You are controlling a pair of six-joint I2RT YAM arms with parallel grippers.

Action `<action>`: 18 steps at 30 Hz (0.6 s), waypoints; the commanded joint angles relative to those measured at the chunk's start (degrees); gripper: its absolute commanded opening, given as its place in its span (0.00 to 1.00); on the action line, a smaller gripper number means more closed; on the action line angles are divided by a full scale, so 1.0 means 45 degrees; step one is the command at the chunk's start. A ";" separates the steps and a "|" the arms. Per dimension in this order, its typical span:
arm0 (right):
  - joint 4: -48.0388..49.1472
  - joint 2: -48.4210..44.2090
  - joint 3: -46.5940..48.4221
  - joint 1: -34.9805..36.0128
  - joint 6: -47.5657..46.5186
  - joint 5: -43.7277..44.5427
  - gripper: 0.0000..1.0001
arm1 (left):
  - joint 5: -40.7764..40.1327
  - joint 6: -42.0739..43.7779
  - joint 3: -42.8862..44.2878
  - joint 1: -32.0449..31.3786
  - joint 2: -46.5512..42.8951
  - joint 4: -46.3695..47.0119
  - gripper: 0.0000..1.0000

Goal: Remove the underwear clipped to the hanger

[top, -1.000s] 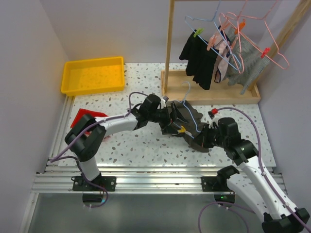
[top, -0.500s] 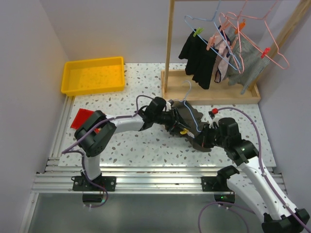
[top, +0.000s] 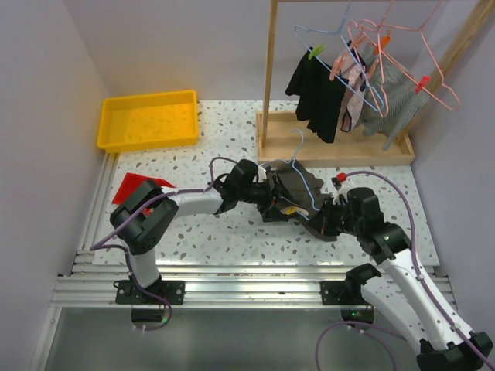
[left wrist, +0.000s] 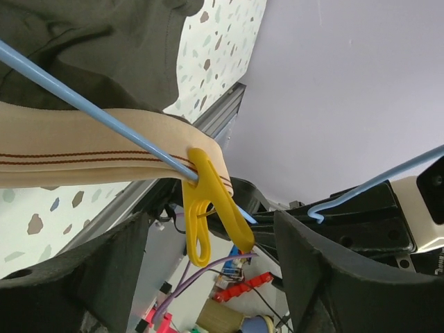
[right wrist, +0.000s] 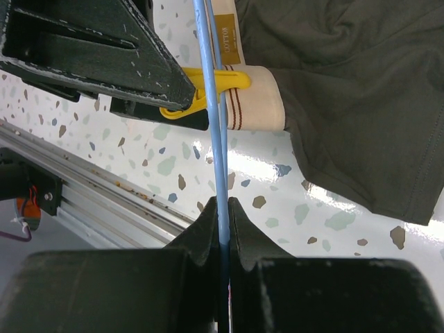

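Observation:
A dark olive underwear (top: 288, 184) with a beige waistband (left wrist: 83, 156) lies on the table. A yellow clip (left wrist: 205, 201) pins it to a blue wire hanger (top: 304, 184). My left gripper (left wrist: 211, 239) is open, its black fingers (left wrist: 333, 277) standing on either side of the clip without touching it. My right gripper (right wrist: 223, 208) is shut on the hanger's wire (right wrist: 211, 104), just in front of the clip (right wrist: 208, 87) and the underwear (right wrist: 347, 90). From above, the left gripper (top: 272, 202) and the right gripper (top: 321, 220) flank the clip (top: 291, 209).
A wooden rack (top: 332, 148) at the back right holds several hangers with clipped garments (top: 340, 93). A yellow bin (top: 147, 120) sits at the back left and a red object (top: 135, 188) at the left edge. The metal rail (top: 232, 267) runs along the front.
My left arm has barely moved its open gripper, which was already by the yellow clip and has closed a little. The right arm and the hanger have stayed put.

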 commanded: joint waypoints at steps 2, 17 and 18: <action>0.0533 -0.0140 -0.0023 0.0053 -0.0200 -0.0058 0.00 | -0.0130 -0.0267 0.0030 -0.0066 -0.0622 0.0709 0.77; 0.0533 -0.0238 -0.0004 0.0072 -0.0142 0.0136 0.00 | 0.0124 -0.0581 -0.0008 -0.0261 -0.0406 0.1256 0.03; 0.0514 -0.0218 -0.0004 0.0072 -0.0161 0.0156 0.00 | 0.0162 -0.0561 -0.0144 -0.0261 -0.0465 0.1295 0.01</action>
